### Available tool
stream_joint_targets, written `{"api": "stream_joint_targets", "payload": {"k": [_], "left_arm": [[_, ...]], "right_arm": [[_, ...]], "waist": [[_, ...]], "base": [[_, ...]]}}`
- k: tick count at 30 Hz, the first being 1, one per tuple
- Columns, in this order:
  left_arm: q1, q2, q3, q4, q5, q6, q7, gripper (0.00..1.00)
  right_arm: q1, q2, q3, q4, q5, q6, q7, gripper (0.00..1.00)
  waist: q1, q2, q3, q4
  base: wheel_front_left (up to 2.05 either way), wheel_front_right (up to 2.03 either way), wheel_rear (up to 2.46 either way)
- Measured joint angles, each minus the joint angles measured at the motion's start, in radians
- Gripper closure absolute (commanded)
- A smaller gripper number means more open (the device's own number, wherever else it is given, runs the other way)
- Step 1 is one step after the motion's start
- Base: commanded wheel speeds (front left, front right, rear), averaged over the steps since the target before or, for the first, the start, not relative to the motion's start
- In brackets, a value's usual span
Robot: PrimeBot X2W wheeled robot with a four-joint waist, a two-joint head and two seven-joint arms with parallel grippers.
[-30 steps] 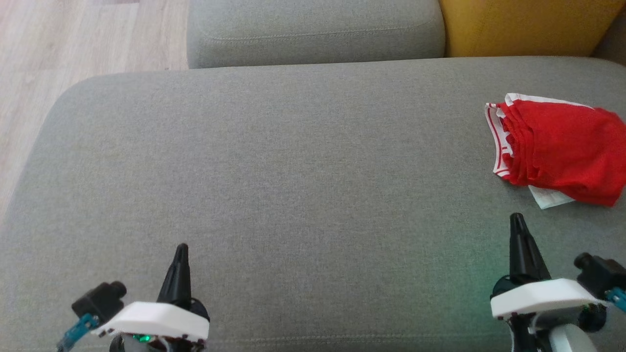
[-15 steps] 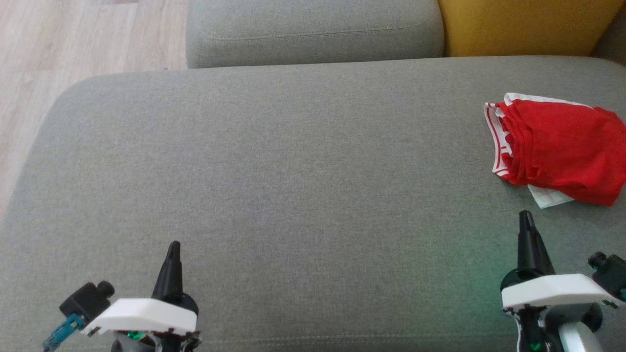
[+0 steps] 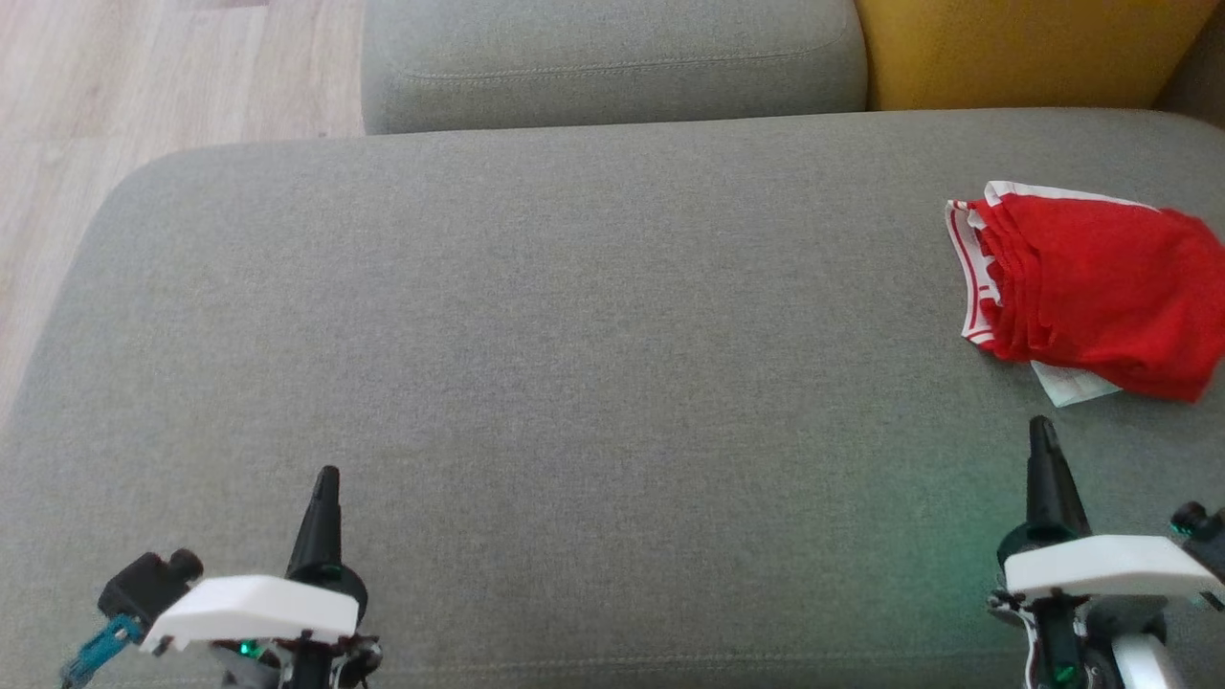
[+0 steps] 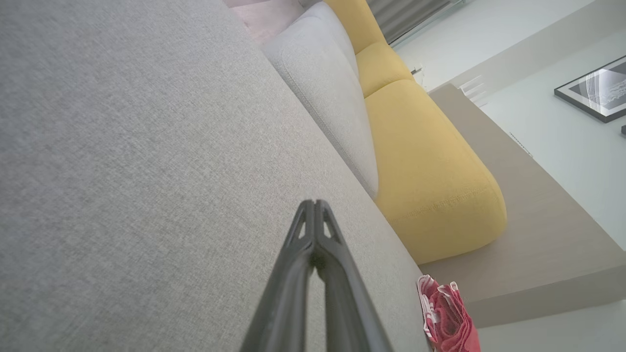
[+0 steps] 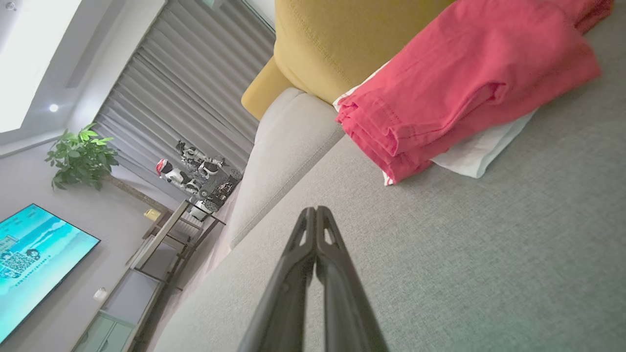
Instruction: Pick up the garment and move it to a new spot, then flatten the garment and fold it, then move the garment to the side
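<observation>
The garment (image 3: 1091, 287) is red with a white striped band, folded in a small stack at the right edge of the grey sofa seat (image 3: 574, 335). It also shows as the garment (image 5: 464, 83) above my right fingers and as the garment (image 4: 447, 318) at the bottom right of the left wrist view. My right gripper (image 3: 1041, 431) is shut and empty, hovering just in front of the garment. My left gripper (image 3: 326, 478) is shut and empty at the lower left, far from it. In the wrist views both the left gripper (image 4: 314, 205) and the right gripper (image 5: 315, 211) have tips pressed together.
A grey back cushion (image 3: 612, 57) and a yellow cushion (image 3: 1024, 48) line the far side. Wooden floor (image 3: 144, 86) lies beyond the seat's left edge. A white scrap (image 3: 1072, 386) peeks from under the garment.
Both grippers have shifted slightly sideways in the head view, the left drifting left and the right drifting right. The garment has stayed put.
</observation>
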State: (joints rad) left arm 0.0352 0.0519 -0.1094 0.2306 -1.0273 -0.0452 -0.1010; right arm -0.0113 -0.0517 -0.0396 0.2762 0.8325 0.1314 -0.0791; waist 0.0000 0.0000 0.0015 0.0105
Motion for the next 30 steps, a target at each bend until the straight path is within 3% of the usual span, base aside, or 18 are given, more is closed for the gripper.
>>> {"api": "stream_joint_targets", "payload": {"k": [30], "left_arm": [[-0.042,0.002,0.07,0.018,-0.277,-0.035,0.084,1.0]], "right_arm": [[-0.02,0.0,-0.038,0.0,0.356,0.0,0.081,1.0]], "waist": [[0.0,0.0,0.001,-0.005]], "base": [[0.0,0.0,0.0]]}}
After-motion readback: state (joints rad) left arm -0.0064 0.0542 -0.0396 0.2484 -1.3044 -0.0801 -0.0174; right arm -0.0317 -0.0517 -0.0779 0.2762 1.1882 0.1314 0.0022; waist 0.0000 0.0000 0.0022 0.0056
